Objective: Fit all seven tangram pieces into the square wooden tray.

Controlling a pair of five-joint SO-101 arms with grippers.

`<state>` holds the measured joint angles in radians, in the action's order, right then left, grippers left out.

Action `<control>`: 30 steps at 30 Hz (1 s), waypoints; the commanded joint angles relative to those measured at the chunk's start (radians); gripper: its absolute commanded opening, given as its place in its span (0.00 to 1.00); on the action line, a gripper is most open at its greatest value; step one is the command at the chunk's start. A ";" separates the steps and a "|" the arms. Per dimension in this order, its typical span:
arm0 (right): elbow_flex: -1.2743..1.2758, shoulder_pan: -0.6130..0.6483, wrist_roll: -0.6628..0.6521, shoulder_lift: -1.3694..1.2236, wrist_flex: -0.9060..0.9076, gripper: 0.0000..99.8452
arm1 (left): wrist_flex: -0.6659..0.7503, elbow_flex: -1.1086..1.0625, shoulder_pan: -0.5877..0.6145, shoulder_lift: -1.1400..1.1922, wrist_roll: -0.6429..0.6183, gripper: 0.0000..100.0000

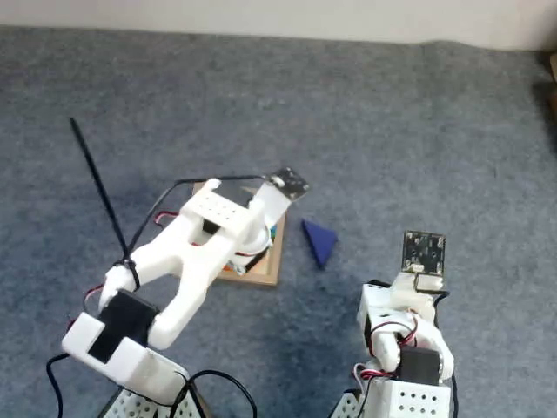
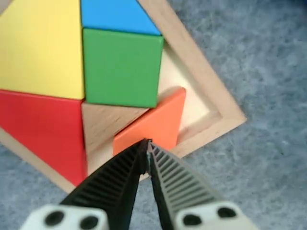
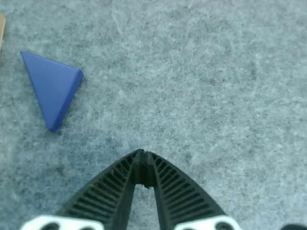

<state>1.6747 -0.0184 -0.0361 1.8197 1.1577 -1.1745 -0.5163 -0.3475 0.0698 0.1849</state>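
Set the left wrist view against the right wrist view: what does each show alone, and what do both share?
Left wrist alone: yellow, light blue, green, red and orange pieces in the wooden tray. Right wrist alone: a dark blue triangle loose on the carpet. Both: carpet, and shut fingers, of the left gripper and the right gripper; a wood sliver at the right view's edge may be the tray.

Grey carpet (image 1: 392, 113) with pale strip (image 1: 348, 17) beyond
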 commanded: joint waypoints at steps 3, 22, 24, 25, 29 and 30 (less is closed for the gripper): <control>0.150 -0.013 -0.006 0.018 -0.028 0.01 | 0.020 -0.045 0.159 -0.044 0.118 0.02; 0.150 -0.012 -0.003 0.018 -0.028 0.01 | -0.189 0.035 0.219 -0.499 0.186 0.02; 0.148 -0.008 -0.002 0.018 -0.028 0.01 | -0.195 -0.013 0.243 -0.582 0.186 0.02; 0.147 -0.007 0.000 0.018 -0.028 0.01 | -0.190 -0.045 0.263 -0.622 0.186 0.02; 0.059 -0.005 -0.006 0.018 0.044 0.01 | -0.178 -0.182 0.374 -0.743 0.186 0.03; 0.031 0.001 -0.006 0.018 0.067 0.01 | -0.160 -0.214 0.404 -0.768 0.186 0.03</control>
<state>1.6747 -0.0184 -0.0361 1.8197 1.1792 -1.3571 -0.6437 -0.0514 -0.5808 0.3675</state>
